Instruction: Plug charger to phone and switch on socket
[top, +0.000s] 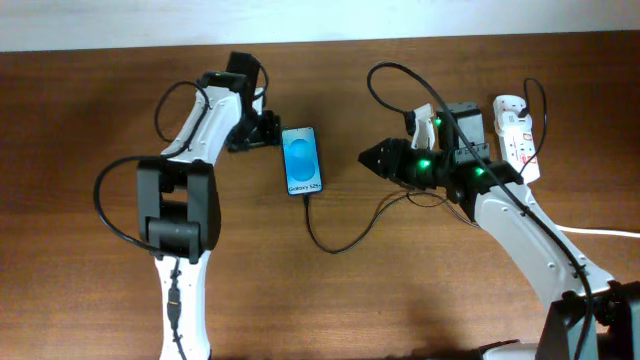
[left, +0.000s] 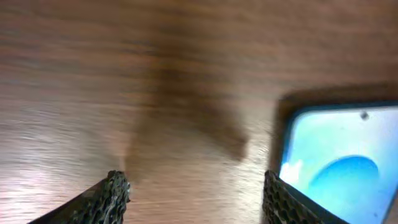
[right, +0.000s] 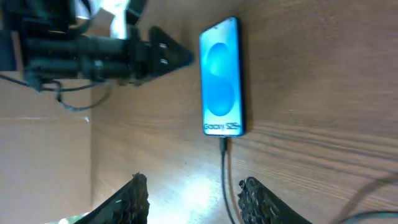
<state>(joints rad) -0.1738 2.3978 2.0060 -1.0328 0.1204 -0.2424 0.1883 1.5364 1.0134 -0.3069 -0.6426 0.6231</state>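
The phone (top: 303, 160) lies screen-up on the brown wood-grain bench (top: 90, 120), with the charger (top: 335, 245) seated in its lower edge. The socket (top: 517, 135) lies at far right. The left gripper (left: 194, 193) stands wide just beside the phone, and the right gripper (right: 194, 199) stands part open nearby.

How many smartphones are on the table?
1. The black-edged, blue-screened rectangular smartphone lies between the left gripper and right gripper, thin black charger cable at its near end. None looks hidden.

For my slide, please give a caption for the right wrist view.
Open right gripper facing the lit phone, charger plugged into its bottom end.
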